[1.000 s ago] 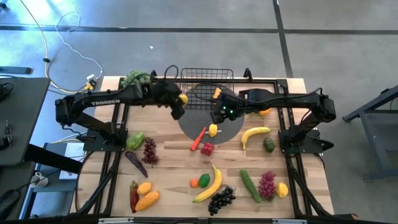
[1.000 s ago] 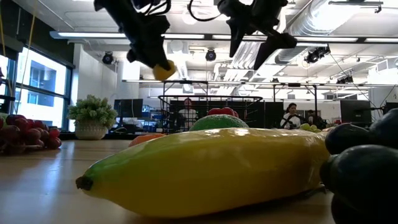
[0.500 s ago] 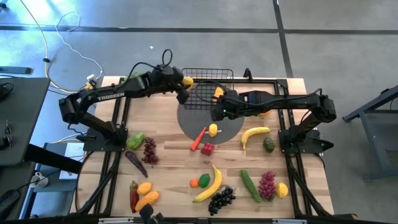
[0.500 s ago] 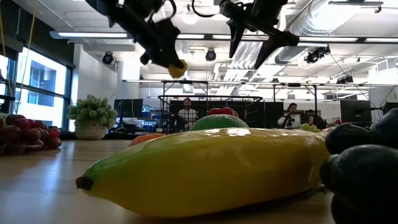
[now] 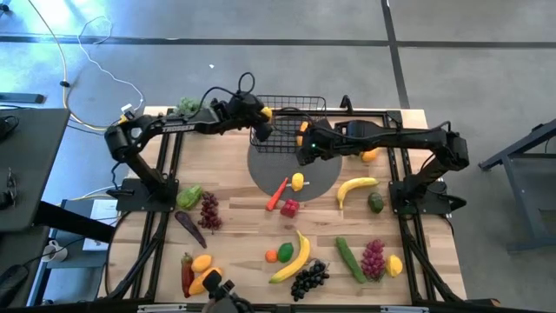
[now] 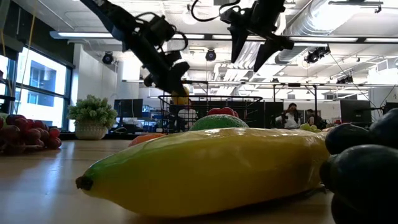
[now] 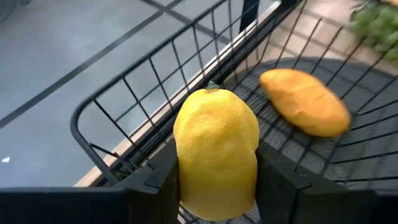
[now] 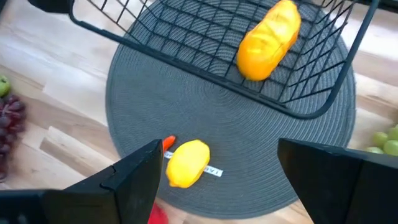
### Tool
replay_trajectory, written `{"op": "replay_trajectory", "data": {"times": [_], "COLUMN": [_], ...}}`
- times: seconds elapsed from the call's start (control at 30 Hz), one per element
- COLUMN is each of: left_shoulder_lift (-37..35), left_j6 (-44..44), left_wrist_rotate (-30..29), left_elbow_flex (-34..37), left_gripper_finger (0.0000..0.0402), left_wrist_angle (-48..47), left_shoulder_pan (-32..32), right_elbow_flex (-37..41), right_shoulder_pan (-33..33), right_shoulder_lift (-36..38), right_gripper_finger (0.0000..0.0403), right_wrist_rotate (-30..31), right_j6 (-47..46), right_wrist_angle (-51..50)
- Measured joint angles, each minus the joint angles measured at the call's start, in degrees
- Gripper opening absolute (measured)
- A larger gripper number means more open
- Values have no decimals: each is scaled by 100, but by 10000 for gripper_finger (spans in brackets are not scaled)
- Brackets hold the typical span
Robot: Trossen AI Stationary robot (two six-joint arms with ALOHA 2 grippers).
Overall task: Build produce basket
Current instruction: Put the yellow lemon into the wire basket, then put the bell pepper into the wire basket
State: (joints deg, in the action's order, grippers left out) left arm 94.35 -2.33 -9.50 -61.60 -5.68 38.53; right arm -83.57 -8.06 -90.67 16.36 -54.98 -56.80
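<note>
The black wire basket [image 5: 289,122] stands on a grey round mat [image 5: 295,174] at the table's far middle. An orange oblong piece of produce [image 7: 305,102] lies in it. My left gripper [image 5: 263,119] is shut on a yellow lemon [image 7: 216,152] just over the basket's left end, level with its rim in the low view [image 6: 180,93]. My right gripper [image 8: 233,180] hangs open above the mat's near part, with nothing between its fingers. Below it a second lemon [image 8: 186,163] lies on the mat. My left gripper pinches the lemon by its two long sides [image 7: 186,177] between its two fingers. The lemon's pointed end [image 7: 213,87] sticks out ahead of the fingertips. The fingers slant down from the table's left toward the basket. The lemon is lifted clear, above the basket's wire rim [image 7: 134,87].
A carrot [image 5: 276,193] and a red pepper [image 5: 289,207] lie at the mat's near edge. A banana [image 5: 356,185] and an avocado [image 5: 375,202] are to the right, and grapes [image 5: 208,209] to the left. More produce fills the near half. A leafy bunch [image 5: 187,107] stands at the far left.
My left gripper has carried the lemon toward the table's far edge and to the right, and down, from beside the mat to the basket's left end. Its fingers have tipped further downward. The lemon has stayed between them.
</note>
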Motion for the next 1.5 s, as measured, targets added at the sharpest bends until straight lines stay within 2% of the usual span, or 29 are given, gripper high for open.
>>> {"op": "replay_trajectory", "data": {"times": [0.3,0.57,0.87,1.03,1.33,1.5], "left_shoulder_lift": [357,323,323,323,215,-267], "left_j6": [-444,-454,-454,-116,462,660], "left_wrist_rotate": [-13,16,35,35,25,5], "left_elbow_flex": [0,-13,-382,-906,-2183,-2317], "left_gripper_finger": [178,215,254,253,254,255], "left_wrist_angle": [32,-32,-255,-943,-3162,-3431], "left_shoulder_pan": [8,9,5,8,8,8], "right_elbow_flex": [4,4,7,7,7,7], "right_shoulder_pan": [-133,-133,-128,-25,558,985], "right_shoulder_lift": [-2,-2,-2,-2,-2,-2], "right_gripper_finger": [298,298,298,298,298,298], "right_wrist_rotate": [-2,-2,-37,-240,-543,-592], "right_j6": [0,0,-55,-381,-1548,-2359], "right_wrist_angle": [-154,-175,-232,-231,-202,-158]}}
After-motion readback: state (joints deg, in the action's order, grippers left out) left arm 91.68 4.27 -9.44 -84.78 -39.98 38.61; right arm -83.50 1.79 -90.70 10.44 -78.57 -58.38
